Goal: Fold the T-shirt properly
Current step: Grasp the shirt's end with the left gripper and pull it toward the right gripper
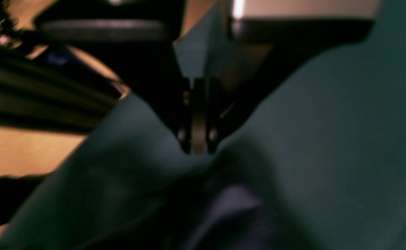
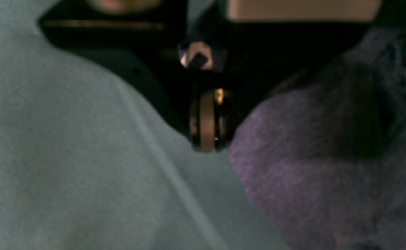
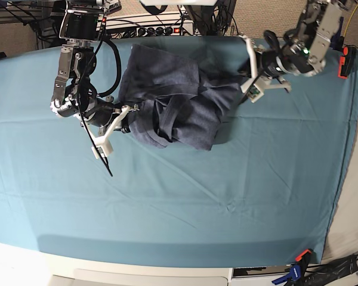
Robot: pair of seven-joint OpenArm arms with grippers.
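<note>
T-shirt [image 3: 170, 98] bunched in a heap at upper centre of the base view, on the teal cloth [image 3: 185, 196] covering the bench; left gripper [image 3: 249, 83] at the heap's right edge, jaws together, grip on fabric unclear; right gripper [image 3: 131, 113] at the heap's left edge, jaws together against the T-shirt; orange clamp [image 3: 302, 256] at lower right.
</note>
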